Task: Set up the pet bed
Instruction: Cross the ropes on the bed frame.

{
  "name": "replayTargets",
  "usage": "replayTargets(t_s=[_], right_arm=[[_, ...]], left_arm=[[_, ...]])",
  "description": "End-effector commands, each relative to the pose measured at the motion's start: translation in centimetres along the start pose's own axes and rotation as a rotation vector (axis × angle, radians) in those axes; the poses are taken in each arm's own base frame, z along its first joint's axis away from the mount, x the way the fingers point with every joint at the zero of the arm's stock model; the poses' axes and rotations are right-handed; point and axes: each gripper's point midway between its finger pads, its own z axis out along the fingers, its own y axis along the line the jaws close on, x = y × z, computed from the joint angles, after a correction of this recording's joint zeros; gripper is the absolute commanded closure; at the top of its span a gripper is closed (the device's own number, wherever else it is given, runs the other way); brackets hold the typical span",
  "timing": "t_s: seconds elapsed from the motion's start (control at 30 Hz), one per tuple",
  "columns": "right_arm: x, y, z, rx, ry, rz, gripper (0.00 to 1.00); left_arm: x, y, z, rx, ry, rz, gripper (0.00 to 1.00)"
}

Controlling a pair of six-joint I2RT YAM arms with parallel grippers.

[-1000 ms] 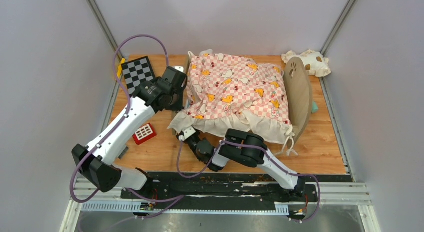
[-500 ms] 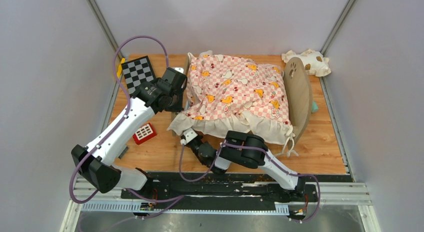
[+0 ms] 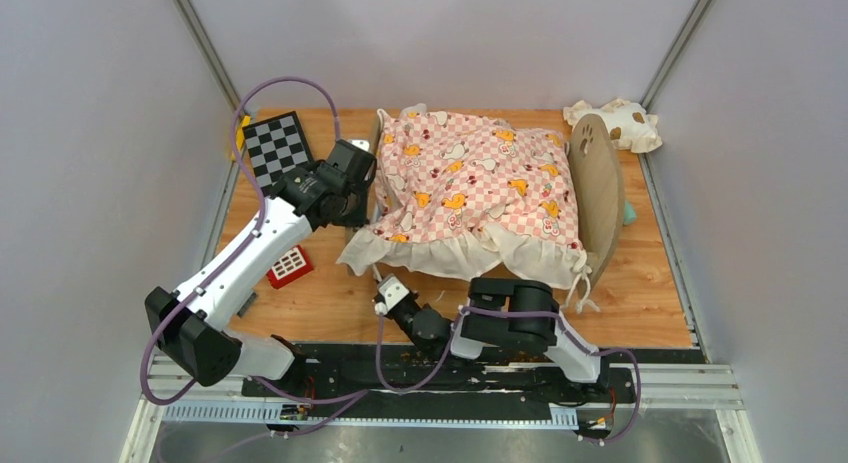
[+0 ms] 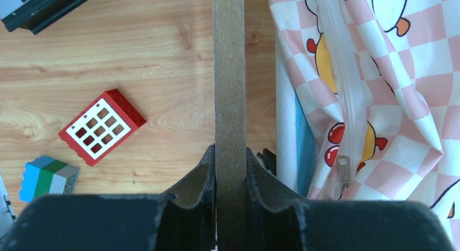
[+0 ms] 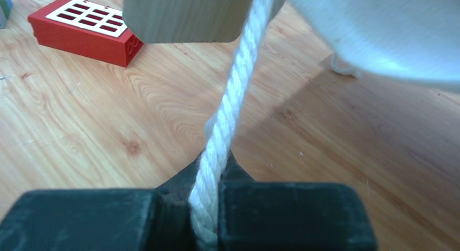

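The pet bed stands mid-table; its rounded headboard with a paw cutout is at the right. A pink checkered ruffled cushion covers the bed. My left gripper is shut on the top edge of the bed's brown wooden end panel; the jaws clamp it from both sides. White and blue fabric shows beside the panel. My right gripper is shut on a white twisted rope that runs up past a light-wood frame part.
A red window brick lies left of the bed, also in the left wrist view. A blue-green block lies near it. A checkerboard is at the back left, a spotted pillow at the back right.
My right gripper has drawn back from under the cushion's ruffle toward the near edge, with the rope in it. The left gripper has stayed on the end panel.
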Motion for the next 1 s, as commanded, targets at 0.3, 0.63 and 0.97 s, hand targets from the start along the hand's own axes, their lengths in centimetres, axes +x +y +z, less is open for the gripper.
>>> replayTargets(t_s=[0.3, 0.63, 0.97], right_arm=[[-4.4, -1.6, -4.8, -0.031, -0.045, 0.207, 1.00], [-0.7, 0.6, -4.7, -0.111, 0.172, 0.135, 1.00], [1.7, 0.0, -4.4, -0.094, 0.296, 0.158, 1.00]], left_arm=[[-4.6, -4.4, -1.0, 0.232, -0.258, -0.140, 1.00], [-2.7, -4.6, 3.0, 0.225, -0.255, -0.191, 1.00], [-1.6, -2.4, 6.1, 0.144, -0.278, -0.338, 1.00]])
